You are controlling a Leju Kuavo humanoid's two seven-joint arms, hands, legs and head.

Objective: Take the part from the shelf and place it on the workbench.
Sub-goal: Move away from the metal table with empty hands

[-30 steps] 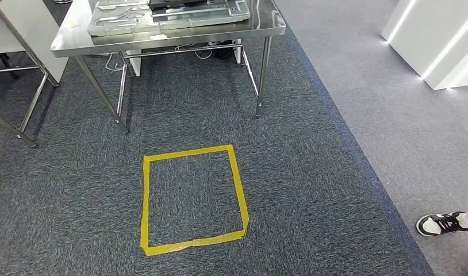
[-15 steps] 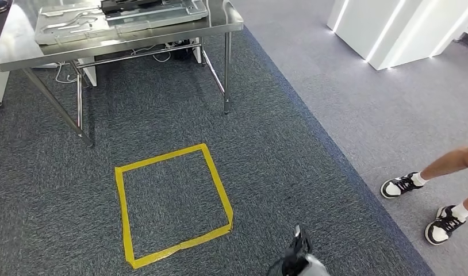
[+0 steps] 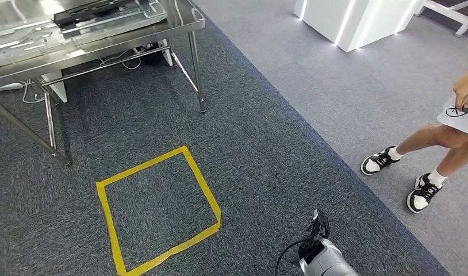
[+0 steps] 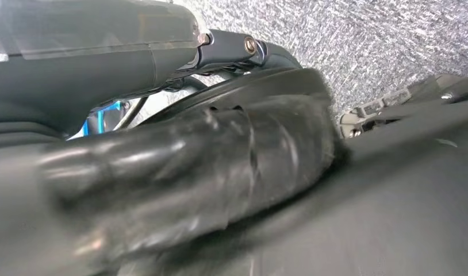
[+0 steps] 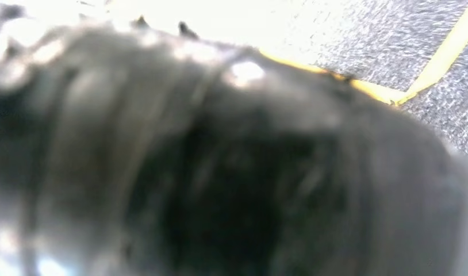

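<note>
The view has swung right, leaving the bench [image 3: 185, 23] well ahead-left of the right hand [image 3: 319, 227], its grasp open, shelf still unreached.

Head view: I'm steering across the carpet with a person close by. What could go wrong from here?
1. The person stands close on the robot's right; a turn or arm swing that way could hit them.
2. The table has thin legs beside the tape square; a drifting step might clip one.
3. Both wrist views are largely blocked by dark shapes, so what lies close to either hand is hard to check before the next move.
</note>
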